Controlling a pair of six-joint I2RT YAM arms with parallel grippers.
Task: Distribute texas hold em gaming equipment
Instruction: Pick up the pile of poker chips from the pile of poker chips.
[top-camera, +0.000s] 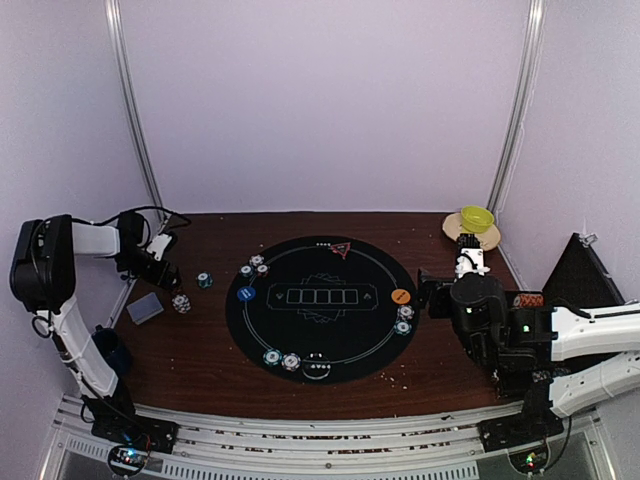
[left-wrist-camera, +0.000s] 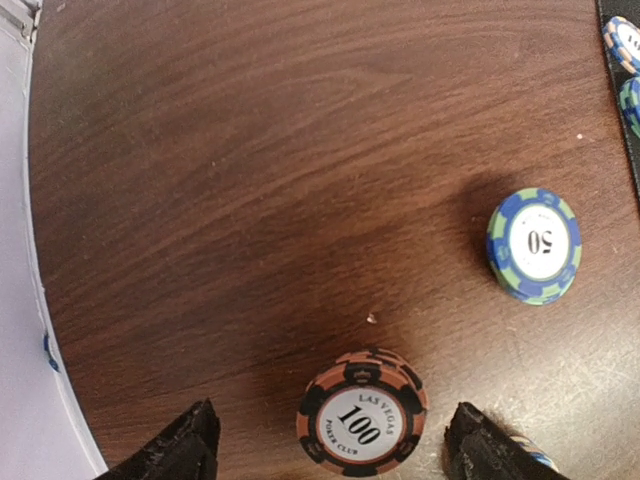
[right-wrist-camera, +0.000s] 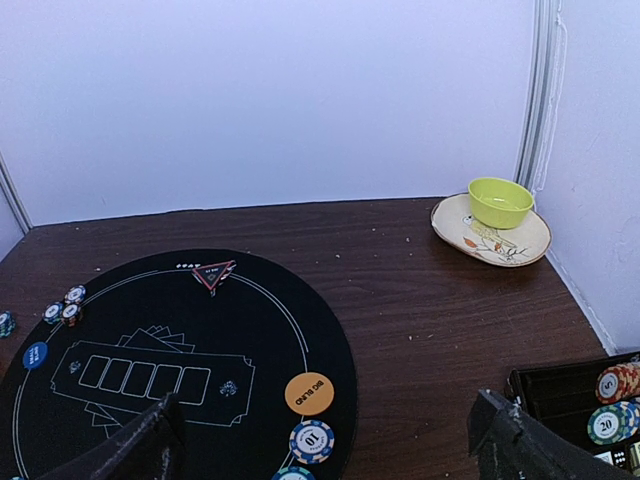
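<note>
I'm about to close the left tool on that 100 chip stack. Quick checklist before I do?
1. Left tool straddles the 100 chip stack: ok.
2. Its fingers stand apart from the stack on both sides: ok.
3. Blue-green 50 chip lies outside the closing path: ok.
4. Right tool open, holding nothing: ok.
5. Number of chips in the 100 stack: cannot tell.

Two poker chips (left-wrist-camera: 624, 42) half out of frame at the right edge (left wrist view), values illegible.
</note>
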